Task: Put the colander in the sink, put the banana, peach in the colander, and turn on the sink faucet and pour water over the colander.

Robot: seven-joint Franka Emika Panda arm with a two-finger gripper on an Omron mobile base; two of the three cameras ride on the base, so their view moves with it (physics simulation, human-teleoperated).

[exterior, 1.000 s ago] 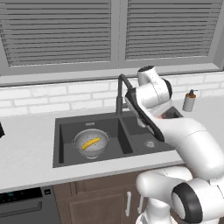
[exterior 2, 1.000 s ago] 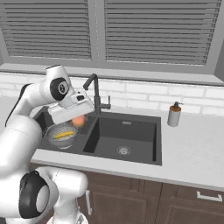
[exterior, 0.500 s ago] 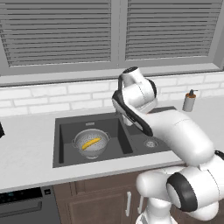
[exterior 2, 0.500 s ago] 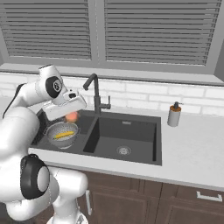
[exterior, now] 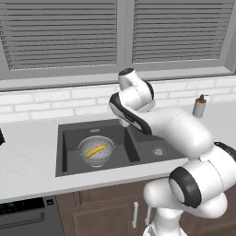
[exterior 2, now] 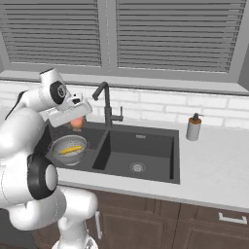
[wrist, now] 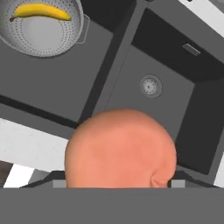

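Note:
My gripper (exterior 2: 77,121) is shut on the orange-pink peach (exterior 2: 76,123), which hangs above the dark double sink (exterior 2: 151,143), just right of and above the colander (exterior 2: 68,147). The silver colander (exterior: 96,152) stands in the left basin with the yellow banana (exterior: 96,150) lying inside it. In the hand view the peach (wrist: 120,148) looms large between the fingers, the colander (wrist: 43,35) with the banana (wrist: 41,12) is at the top left, and the sink's divider (wrist: 103,87) runs slantwise above the peach. The gooseneck faucet (exterior 2: 105,104) rises behind the sink, right of the hand.
A soap dispenser (exterior 2: 193,128) stands on the counter right of the sink, also in the left base view (exterior: 199,107). The right basin holds just its round drain (wrist: 150,85). A brick backsplash and window blinds close off the back.
The arm has swung a little left with the peach in its grip. Colander and banana have not moved.

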